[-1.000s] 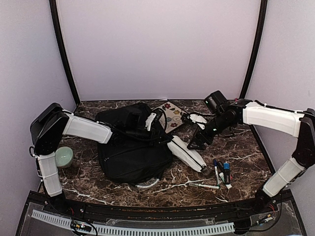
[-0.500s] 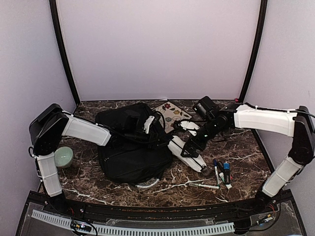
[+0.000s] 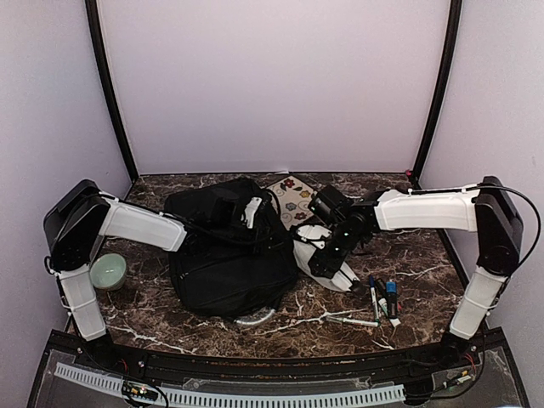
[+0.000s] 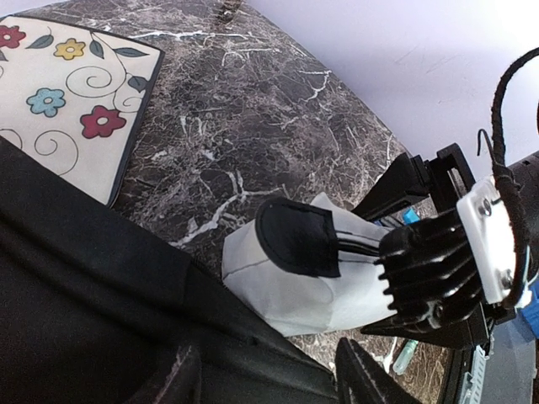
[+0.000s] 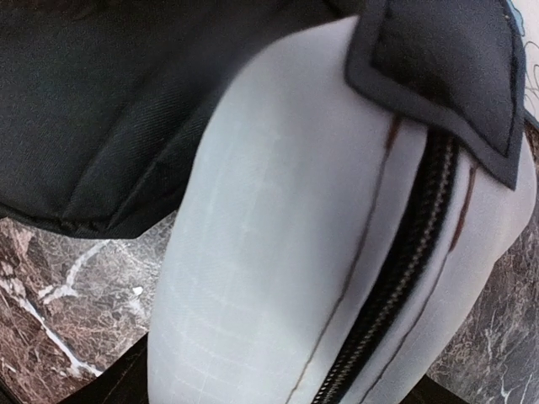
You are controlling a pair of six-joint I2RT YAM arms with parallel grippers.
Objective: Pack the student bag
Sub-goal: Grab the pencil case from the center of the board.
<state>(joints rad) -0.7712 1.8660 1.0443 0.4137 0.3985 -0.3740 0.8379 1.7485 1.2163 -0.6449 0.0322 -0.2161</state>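
A: Overhead view first. Where to find the backpack?

B: Left of centre on the dark marble worktop (image 3: 416, 263): large black backpack (image 3: 223, 255), slumped flat, with a grey-white handle (image 3: 254, 319) curving out at its near edge. On its top, the left gripper (image 3: 253, 217), extended in from the left. Just beside the bag's right side, a white pencil case (image 3: 338, 272), with the right gripper (image 3: 325, 253) down on it from the right. Flowered pad (image 3: 293, 197) behind the case, against the bag's far right corner. Markers (image 3: 382, 297) and a pen (image 3: 353, 321) at the front right. Pale green bowl (image 3: 109, 270) at far left, beside the left arm.

A: And from the left wrist?

B: Black bag fabric filling the lower left. Two dark fingertips (image 4: 360, 380) at the bottom edge, standing apart with fabric between them. Cannot tell whether pinching it or only lying on it. Beyond, the white case with a black tab at one end, close against the bag's edge, and the right gripper's black body at its far end. Flowered pad at upper left.

A: Right wrist?

B: Very close on the white case, with a black zipper (image 5: 396, 286) running along it and the black tab at top right. Bag fabric across the top left, marble at lower left. Case filling the space between the fingers (image 5: 118, 387), visible only as dark slivers in the bottom corners. Cannot tell whether squeezing or merely straddling.
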